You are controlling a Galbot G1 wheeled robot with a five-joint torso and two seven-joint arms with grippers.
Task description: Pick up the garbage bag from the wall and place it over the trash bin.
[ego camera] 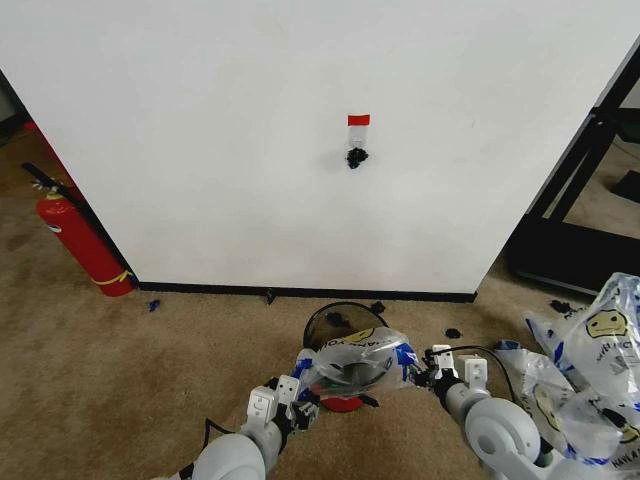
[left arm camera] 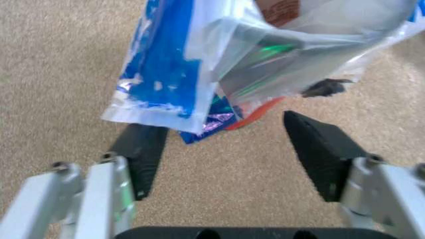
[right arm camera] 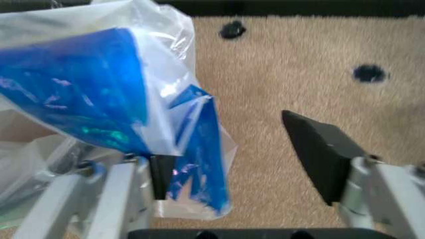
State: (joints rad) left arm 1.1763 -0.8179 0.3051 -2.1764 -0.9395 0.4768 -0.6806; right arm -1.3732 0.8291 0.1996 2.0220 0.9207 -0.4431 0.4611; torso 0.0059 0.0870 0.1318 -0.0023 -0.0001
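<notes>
garbage bag (ego camera: 357, 356), thin clear plastic with a yellow smiley, is draped over the round black wire-mesh trash bin (ego camera: 335, 320), between both grippers. left gripper (ego camera: 300, 392) and right gripper (ego camera: 430, 368) stand spread, gripping nothing, bag edges just beside their fingers. placement looks nearly done; only seating the rim seems left.

Tan carpet floor (ego camera: 120, 380) spans lower frame, meeting black baseboard (ego camera: 300, 292) of white wall (ego camera: 250, 150). Trash bin (ego camera: 335, 325), black mesh with red base, stands on carpet at 6 o'clock, just before baseboard. Red fire extinguisher (ego camera: 80, 240) at 9 o'clock, leaning by wall edge. Heap of smiley bags (ego camera: 590, 370) at 4 o'clock. Small dark scraps (ego camera: 452, 333) scattered near baseboard, right of bin; blue scrap (ego camera: 153, 305) at 8 o'clock.
</notes>
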